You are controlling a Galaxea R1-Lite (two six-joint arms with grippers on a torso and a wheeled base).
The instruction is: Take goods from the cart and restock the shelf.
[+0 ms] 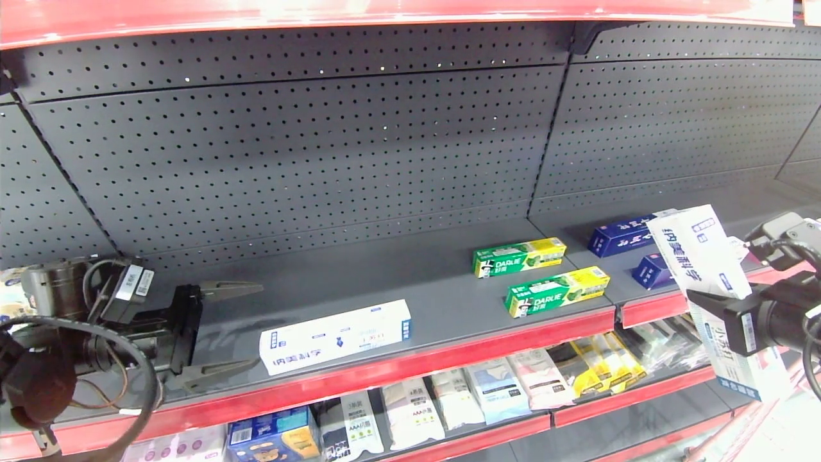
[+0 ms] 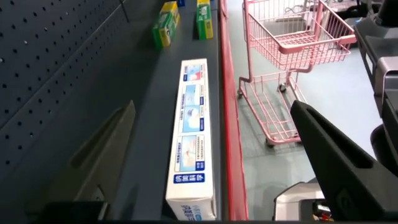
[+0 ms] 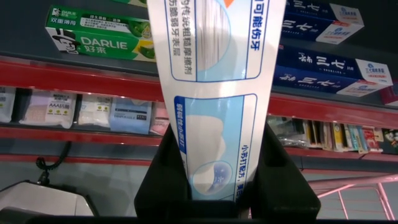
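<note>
A white and blue toothpaste box point(image 1: 335, 335) point(image 2: 194, 140) lies flat on the grey shelf point(image 1: 397, 269) near its red front edge. My left gripper point(image 1: 221, 333) point(image 2: 211, 168) stands open just left of that box, its fingers apart and holding nothing. My right gripper point(image 1: 718, 314) point(image 3: 214, 180) is shut on a second white and blue toothpaste box point(image 1: 702, 263) point(image 3: 214, 81), held upright in front of the shelf's right end. A pink cart point(image 2: 292, 56) stands on the floor beside the shelf.
Two green and yellow toothpaste boxes point(image 1: 519, 256) point(image 1: 557, 290) lie on the shelf right of centre, with blue boxes point(image 1: 622, 236) point(image 3: 323, 65) farther right. The lower shelf point(image 1: 487, 391) holds several packets. A perforated back panel point(image 1: 321, 147) closes the shelf behind.
</note>
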